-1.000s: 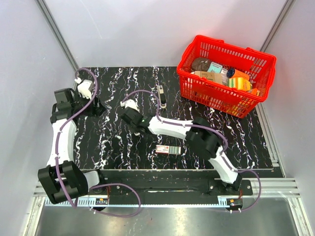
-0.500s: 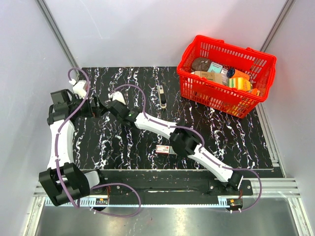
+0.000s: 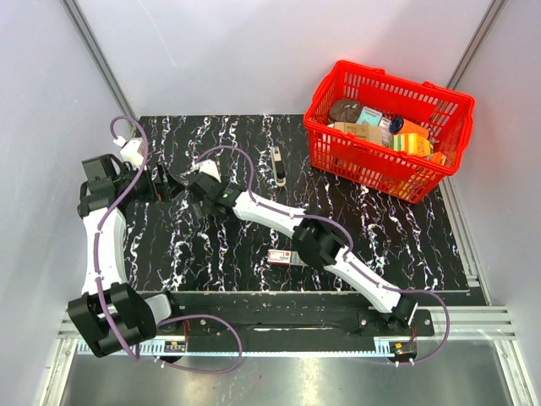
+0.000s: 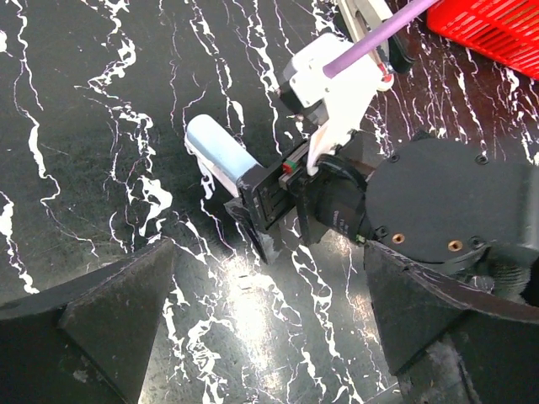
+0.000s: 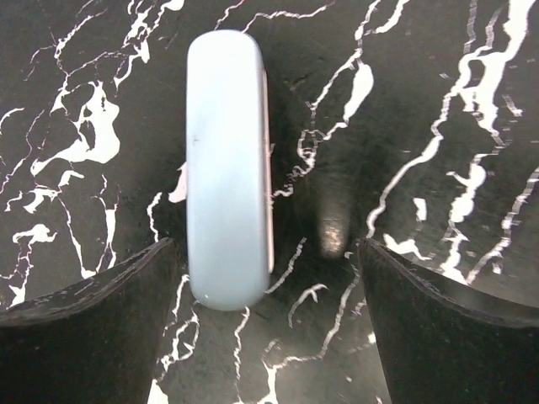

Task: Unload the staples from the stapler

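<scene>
A pale blue stapler [image 5: 226, 168] was seen lying on a black desk [image 5: 404, 101] veined with white. The right hand [image 5: 263, 252] was held directly over the stapler with its two dark fingers spread wide apart. The stapler lay between them, closer to one finger than the other, and was not clamped. The left hand [image 4: 269, 248] was pointed at the stapler from nearby, its fingers also spread wide, with nothing held between them. In the left wrist view, the right hand's white housing and a purple cable [image 4: 383, 34] showed just behind the stapler. A small box [image 3: 280, 257] was set apart from the stapler, and a red basket [image 3: 363, 165] of packaged goods was placed well apart from it.
</scene>
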